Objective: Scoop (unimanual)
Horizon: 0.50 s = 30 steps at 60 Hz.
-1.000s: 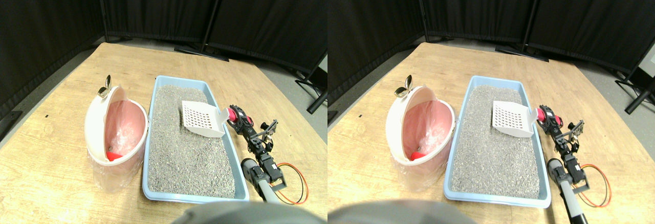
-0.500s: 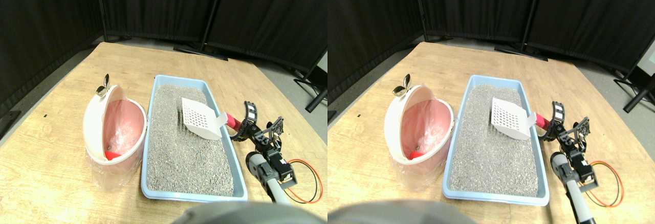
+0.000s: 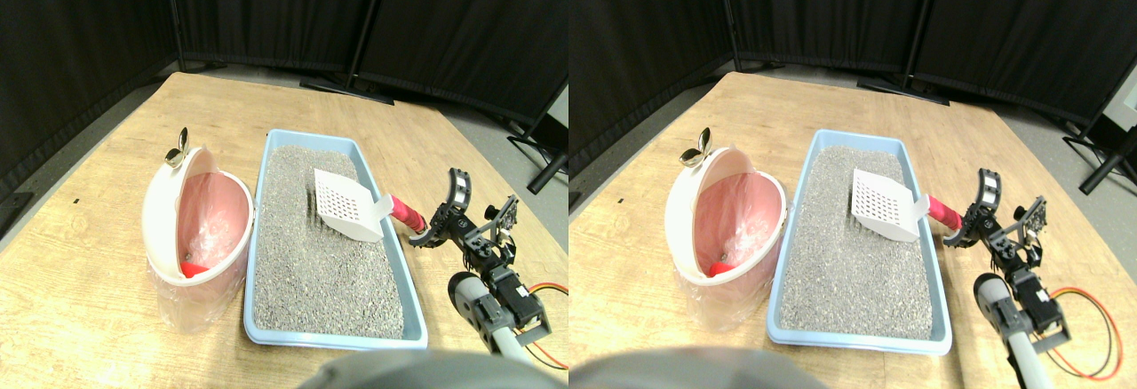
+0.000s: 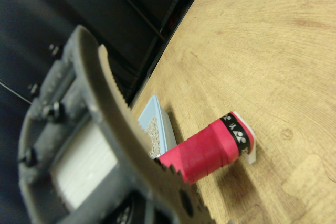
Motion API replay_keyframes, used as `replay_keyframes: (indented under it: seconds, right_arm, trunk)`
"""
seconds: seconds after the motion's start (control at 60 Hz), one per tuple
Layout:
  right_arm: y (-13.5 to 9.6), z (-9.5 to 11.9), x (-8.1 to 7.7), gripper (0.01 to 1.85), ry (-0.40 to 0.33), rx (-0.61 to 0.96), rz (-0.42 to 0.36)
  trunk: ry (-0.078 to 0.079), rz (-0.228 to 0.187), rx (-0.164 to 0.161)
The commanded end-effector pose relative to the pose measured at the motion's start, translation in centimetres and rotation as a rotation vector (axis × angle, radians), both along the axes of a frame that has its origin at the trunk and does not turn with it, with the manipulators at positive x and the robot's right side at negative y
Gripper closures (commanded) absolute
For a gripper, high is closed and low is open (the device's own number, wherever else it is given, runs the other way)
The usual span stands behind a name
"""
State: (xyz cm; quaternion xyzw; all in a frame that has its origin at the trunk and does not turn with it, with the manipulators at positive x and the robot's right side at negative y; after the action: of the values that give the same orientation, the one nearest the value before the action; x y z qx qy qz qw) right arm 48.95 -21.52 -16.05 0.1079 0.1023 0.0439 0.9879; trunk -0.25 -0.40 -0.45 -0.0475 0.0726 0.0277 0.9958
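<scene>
The right claw [image 3: 441, 214] stands wide open just past the red wrapped handle [image 3: 409, 216] of the white scoop [image 3: 342, 205], gripping nothing. The scoop's slotted blade rests on the grey litter [image 3: 306, 256] in the blue tray [image 3: 411, 289], handle pointing toward 4 o'clock over the tray's rim above the wooden surface [image 3: 80, 273].

White slotted scoop [image 3: 344, 206], red-wrapped handle (black band at its end) — tilted on grey litter [image 3: 320, 256], blue tray [image 3: 334, 337]
</scene>
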Motion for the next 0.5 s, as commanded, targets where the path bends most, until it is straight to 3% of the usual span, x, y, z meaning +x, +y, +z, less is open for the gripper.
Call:
replay_keyframes:
  seconds: [0.017,0.217,0.333,0.383,0.5]
  right_arm:
    - [0.4,1.1,-0.6,0.71,-0.118,0.006,0.031]
    - [-0.1,1.3,-1.6,1.33,-0.258,0.041,0.043]
    - [-0.4,1.2,-1.9,1.53,-0.302,0.015,0.048]
    - [-0.7,1.0,-2.1,1.76,-0.359,0.015,0.072]
    - [-1.0,0.8,-2.8,1.81,-0.427,0.003,0.094]
  trunk:
    - [0.010,-0.006,-0.012]
    - [0.007,-0.022,-0.009]
    - [0.008,-0.032,-0.005]
    - [0.009,-0.040,-0.002]
    - [0.008,-0.054,0.006]
